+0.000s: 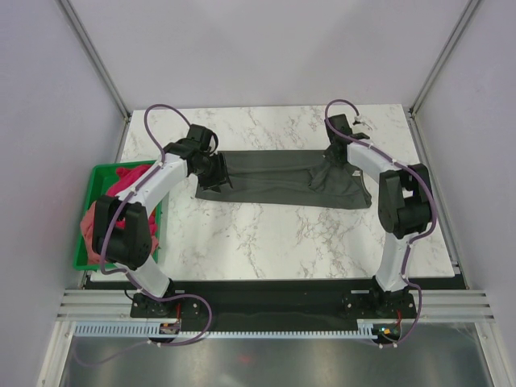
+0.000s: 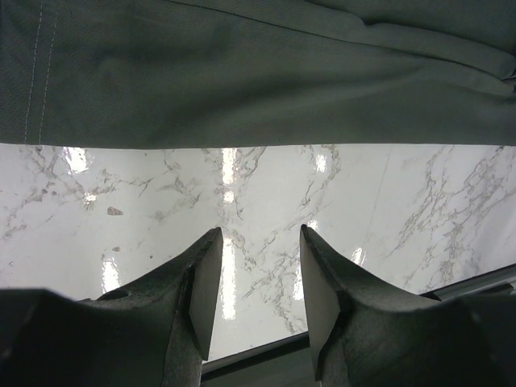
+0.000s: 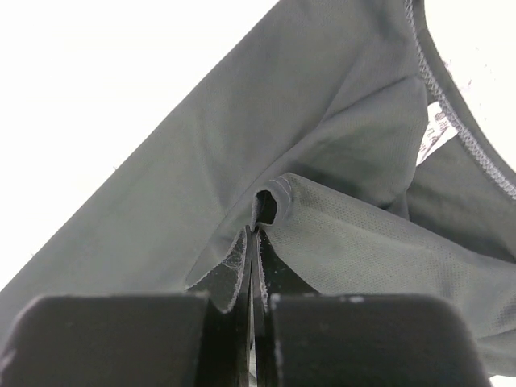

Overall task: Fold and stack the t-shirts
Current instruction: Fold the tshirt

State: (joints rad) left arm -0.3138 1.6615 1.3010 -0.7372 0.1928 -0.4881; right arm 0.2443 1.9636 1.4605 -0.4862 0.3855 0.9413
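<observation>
At the far left the green bin (image 1: 85, 256) sits by the edge of the table (image 1: 266, 242) with the magenta shirt (image 1: 133, 177) and the salmon shirt (image 1: 89, 226) heaped in it, both well apart from my fingers. My left gripper (image 2: 260, 242) stands half apart with nothing between its jaws. Bare marble shows under the tips, and the left end of the grey shirt (image 1: 274, 179) lies just beyond them, not touched. That shirt runs as a long band left to right across the far half of the table, so its long axis joins my two hands. At its right end my right gripper (image 3: 254, 235) is pinched tight on a small ridge of the grey cloth, close to the collar (image 3: 459, 121) and its label (image 3: 435, 133). I judge the next move hangs on the left side: the cloth edge is straight ahead of the parted jaws, so my left arm is the nearer one for that end and must reach forward to take it before both can lift together
</observation>
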